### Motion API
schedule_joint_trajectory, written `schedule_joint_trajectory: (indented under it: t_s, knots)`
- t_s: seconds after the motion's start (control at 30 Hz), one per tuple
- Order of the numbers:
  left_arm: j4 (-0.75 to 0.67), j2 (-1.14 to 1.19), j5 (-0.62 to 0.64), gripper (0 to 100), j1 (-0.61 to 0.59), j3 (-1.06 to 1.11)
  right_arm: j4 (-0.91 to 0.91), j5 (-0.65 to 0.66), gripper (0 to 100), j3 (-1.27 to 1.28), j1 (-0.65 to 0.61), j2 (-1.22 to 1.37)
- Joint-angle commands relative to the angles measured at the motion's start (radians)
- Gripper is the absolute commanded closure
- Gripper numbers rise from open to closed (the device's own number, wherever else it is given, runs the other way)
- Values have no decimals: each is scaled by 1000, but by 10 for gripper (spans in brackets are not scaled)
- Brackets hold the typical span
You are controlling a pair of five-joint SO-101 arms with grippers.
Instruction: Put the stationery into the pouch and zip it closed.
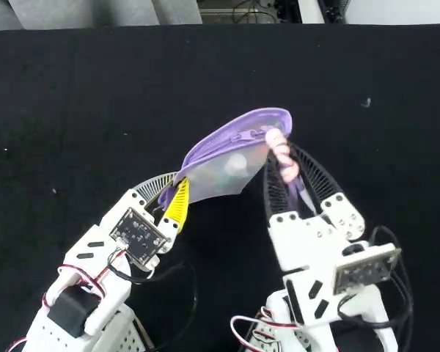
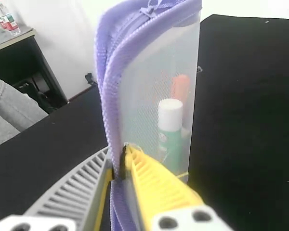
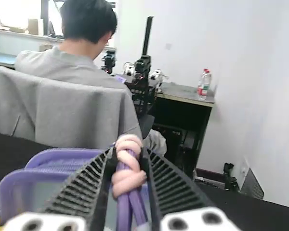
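Closest to the left wrist camera, the left gripper (image 2: 119,156) has its yellow and grey fingers pressed together on the purple seam at one end of the pouch (image 2: 149,72). The pouch rises straight away from that grip. Through its translucent mesh side a green tube (image 2: 169,134) with a white cap shows, standing along the pouch's length, and an orange item (image 2: 180,86) sits beyond it, too veiled to name.

From the high view the pouch (image 1: 220,165) hangs above the black table (image 1: 73,110), stretched between the two arms. Its long axis runs on a slant, from the left gripper (image 1: 172,196) at the near-left end to the far-right end, with the purple zip (image 1: 235,136) edge facing up and away from the arms.

At that far end the right gripper (image 1: 281,155) has its black fingers closed on a twisted pink and purple cord (image 1: 282,161) – the cord comes off the pouch's zip end. In the right wrist view the cord (image 3: 127,178) is pinched between the fingertips of the right gripper (image 3: 128,151), with the purple rim of the pouch (image 3: 48,161) just beyond
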Motion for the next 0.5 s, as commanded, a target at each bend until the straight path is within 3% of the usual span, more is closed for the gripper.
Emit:
schedule_joint_trajectory:
  t_s: [0.0,0.23,0.47]
  knots:
    - [8,8,-12,971,-19,18,-44,8,988,-139,32,180]
    - [8,8,-12,971,-19,18,32,6,988,-421,78,437]
    - [8,8,-12,971,-13,18,163,6,988,-615,224,550]
